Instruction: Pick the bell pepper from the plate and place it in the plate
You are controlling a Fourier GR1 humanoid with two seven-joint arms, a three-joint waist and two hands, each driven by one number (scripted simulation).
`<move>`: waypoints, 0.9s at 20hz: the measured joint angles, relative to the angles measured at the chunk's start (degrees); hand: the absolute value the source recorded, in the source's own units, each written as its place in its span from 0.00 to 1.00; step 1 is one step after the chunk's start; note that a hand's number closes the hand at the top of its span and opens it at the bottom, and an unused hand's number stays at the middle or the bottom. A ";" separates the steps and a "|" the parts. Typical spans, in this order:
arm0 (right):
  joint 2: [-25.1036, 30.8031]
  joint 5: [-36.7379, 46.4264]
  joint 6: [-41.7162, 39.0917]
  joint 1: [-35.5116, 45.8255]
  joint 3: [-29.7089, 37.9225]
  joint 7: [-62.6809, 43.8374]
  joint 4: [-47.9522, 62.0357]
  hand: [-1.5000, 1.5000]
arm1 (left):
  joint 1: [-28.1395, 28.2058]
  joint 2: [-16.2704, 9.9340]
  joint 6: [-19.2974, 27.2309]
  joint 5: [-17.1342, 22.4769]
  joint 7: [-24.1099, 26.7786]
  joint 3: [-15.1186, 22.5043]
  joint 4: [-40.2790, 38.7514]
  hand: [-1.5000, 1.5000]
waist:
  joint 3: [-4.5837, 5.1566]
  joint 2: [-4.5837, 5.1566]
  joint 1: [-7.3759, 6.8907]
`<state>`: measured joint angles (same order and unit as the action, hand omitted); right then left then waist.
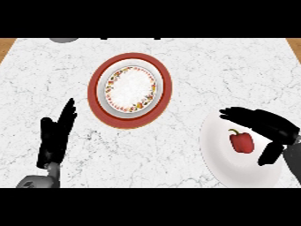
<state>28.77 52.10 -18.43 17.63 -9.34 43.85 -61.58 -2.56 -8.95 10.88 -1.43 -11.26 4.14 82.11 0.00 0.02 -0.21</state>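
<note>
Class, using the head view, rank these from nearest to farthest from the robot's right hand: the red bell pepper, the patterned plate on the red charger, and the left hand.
1. Red bell pepper, just beneath the right hand, on the white plate.
2. Patterned plate, at the counter's centre, up and left.
3. Left hand, resting open at the far left.
</note>
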 measured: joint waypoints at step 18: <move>-20.56 9.13 5.83 7.34 -2.91 -20.17 -0.21 1.00 | -0.43 1.46 -1.67 -1.83 -2.05 0.11 1.82 0.50 | 0.79 -0.32 -2.97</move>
<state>8.21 61.23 -12.60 24.97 -12.25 23.68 -61.79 -2.99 -7.49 9.20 -3.26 -13.31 4.25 83.93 0.79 -0.30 -3.19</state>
